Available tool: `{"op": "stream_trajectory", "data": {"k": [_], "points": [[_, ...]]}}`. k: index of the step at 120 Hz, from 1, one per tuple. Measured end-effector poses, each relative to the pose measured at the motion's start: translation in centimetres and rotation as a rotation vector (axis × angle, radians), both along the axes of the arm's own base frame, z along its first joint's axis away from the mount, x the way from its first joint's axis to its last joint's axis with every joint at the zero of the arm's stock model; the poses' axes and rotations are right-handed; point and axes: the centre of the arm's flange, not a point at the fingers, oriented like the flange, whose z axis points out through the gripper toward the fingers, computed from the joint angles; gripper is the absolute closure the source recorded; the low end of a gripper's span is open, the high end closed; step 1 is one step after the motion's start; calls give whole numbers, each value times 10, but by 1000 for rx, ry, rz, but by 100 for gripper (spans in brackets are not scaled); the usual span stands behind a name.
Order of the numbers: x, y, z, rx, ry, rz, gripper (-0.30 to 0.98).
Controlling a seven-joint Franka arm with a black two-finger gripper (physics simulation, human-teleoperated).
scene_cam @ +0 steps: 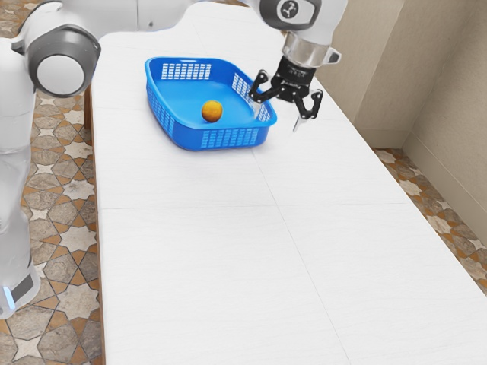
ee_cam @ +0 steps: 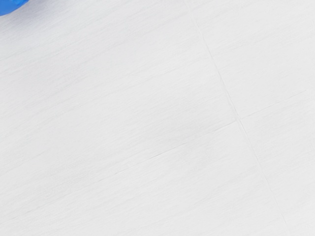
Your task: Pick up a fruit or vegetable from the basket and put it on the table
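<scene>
We find the gripper [scene_cam: 278,115] spread and empty, the orange [scene_cam: 212,111] inside the basket [scene_cam: 185,138]. Descending here risks a finger [scene_cam: 256,96] striking the rim [scene_cam: 228,128], which it seems to overhang.

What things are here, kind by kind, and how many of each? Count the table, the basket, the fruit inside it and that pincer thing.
White table: 1
Blue basket: 1
Round orange fruit, in the basket: 1
Open black pincer: 1
Total: 4
</scene>
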Motion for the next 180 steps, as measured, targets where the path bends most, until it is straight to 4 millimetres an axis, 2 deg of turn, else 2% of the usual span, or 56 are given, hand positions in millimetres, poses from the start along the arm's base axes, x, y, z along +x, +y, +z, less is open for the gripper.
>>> {"op": "stream_trajectory", "data": {"k": [16,29,34,38,51,61,70,78,90,98,112,132,145,164,180], "points": [[7,14,5,-41,-61,47,0],[11,7,7,-81,-88,39,0],[11,17,7,-88,-96,53,0],[10,38,8,-88,-104,82,0],[-3,127,8,-86,-121,191,0],[-26,202,4,-85,-127,285,0],[-51,260,-3,-95,-125,361,0],[-66,296,-10,-108,-128,401,0],[-72,329,-33,-133,-113,427,0],[-64,343,-55,-155,-100,425,0],[-47,342,-78,-177,-114,373,0],[-78,343,-116,-237,-121,365,0],[-89,355,-120,-226,-153,368,0],[-83,367,-120,-172,-225,363,0],[-90,390,-126,-144,-257,394,0]]}}
